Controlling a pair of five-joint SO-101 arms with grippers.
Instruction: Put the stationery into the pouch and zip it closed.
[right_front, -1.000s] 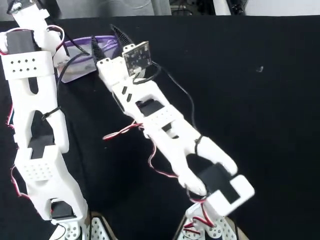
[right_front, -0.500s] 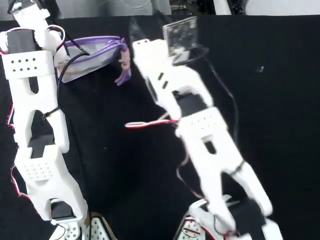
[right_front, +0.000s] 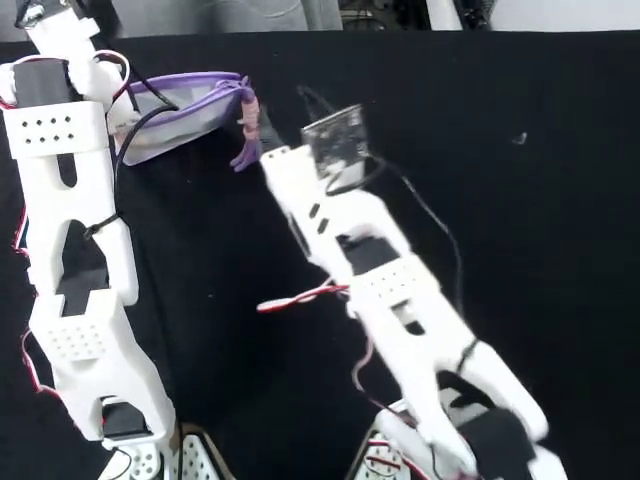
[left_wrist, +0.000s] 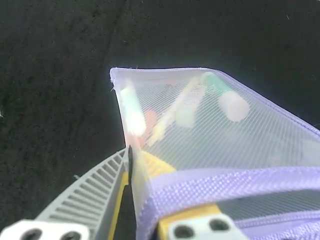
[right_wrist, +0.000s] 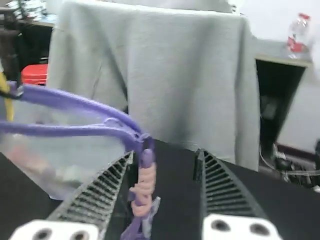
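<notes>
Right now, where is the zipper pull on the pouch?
The zipper pull hangs off the end of the pouch in the high view's upper left, between the open fingers of the right tool in the right wrist view.

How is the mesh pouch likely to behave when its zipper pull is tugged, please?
Probably floppy: the pouch is thin, see-through mesh. Likely light, with little stationery inside. The dangling zipper pull may swing aside.

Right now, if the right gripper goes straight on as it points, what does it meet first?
Probably the zipper pull at the end of the pouch: it hangs between the open jaws of the right gripper, close to one side. Depth is unclear.
</notes>
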